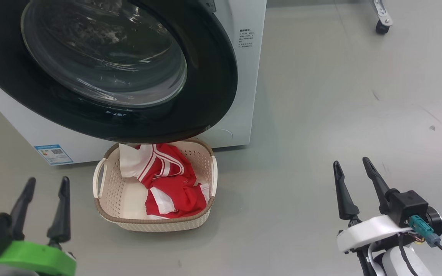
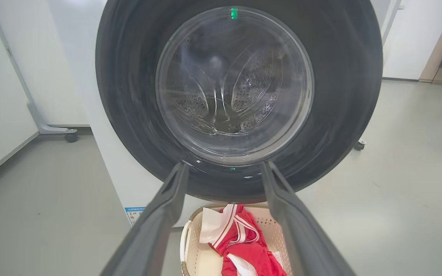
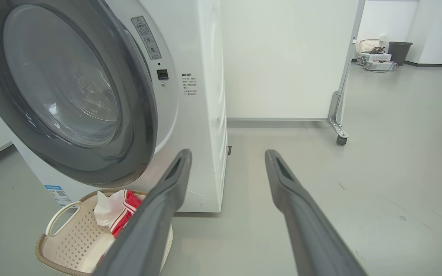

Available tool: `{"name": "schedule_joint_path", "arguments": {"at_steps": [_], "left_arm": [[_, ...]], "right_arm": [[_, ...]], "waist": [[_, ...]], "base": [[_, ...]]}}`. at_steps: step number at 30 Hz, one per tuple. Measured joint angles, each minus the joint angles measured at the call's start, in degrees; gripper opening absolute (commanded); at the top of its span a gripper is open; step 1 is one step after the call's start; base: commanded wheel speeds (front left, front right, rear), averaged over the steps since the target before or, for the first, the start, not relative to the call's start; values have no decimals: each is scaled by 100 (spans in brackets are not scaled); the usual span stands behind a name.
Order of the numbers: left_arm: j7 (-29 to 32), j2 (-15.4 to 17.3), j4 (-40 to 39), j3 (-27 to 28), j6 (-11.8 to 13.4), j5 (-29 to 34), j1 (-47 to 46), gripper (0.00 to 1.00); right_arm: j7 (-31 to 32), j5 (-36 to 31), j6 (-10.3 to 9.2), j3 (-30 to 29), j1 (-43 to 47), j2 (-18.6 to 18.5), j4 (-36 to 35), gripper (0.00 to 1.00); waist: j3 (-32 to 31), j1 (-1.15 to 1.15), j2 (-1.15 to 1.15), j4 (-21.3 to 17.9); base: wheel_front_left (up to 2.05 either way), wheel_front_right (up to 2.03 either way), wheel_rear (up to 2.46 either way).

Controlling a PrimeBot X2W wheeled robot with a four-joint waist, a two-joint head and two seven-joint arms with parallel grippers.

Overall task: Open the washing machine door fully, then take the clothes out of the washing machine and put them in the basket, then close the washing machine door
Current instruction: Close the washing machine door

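Note:
The washing machine [image 1: 244, 76] is white, and its round black door [image 1: 205, 96] with the glass window hangs over the drum opening. In the right wrist view the door [image 3: 136, 115] stands slightly off the front at its right edge, with the latch hole showing. Below it on the floor sits the cream basket [image 1: 155, 224], holding the red and white clothes [image 1: 171, 184]. My left gripper [image 1: 49, 180] is open at the lower left, short of the basket. My right gripper [image 1: 351, 161] is open over bare floor at the right. In the left wrist view the fingers frame the door [image 2: 129, 96] and clothes [image 2: 244, 245].
A wheeled white partition stands behind the machine on the right, its castor [image 3: 340, 140] on the grey floor. A dark bin [image 3: 399, 51] and boxes sit far back. Another castor [image 2: 71, 136] is left of the machine. A blue label [image 1: 53, 152] marks its lower front.

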Motion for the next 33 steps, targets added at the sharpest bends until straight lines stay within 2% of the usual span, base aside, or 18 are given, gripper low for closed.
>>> {"name": "schedule_joint_path", "arguments": {"at_steps": [5, 13, 33], "left_arm": [[-164, -100, 97, -204, 264, 378, 232, 100], [-333, -299, 144, -369, 583, 604, 420, 100], [-487, -493, 181, -521, 748, 824, 488, 100]], "right_arm": [[2, -42, -21, 3, 110, -27, 0, 100], [58, -45, -49, 48, 244, -25, -19, 100], [127, -45, -77, 63, 341, -26, -168, 100]], "waist": [[-104, 0, 0, 2], [-219, 0, 0, 2], [-272, 0, 0, 50]], "base": [[0, 0, 0], [0, 0, 0], [0, 0, 0]]}}
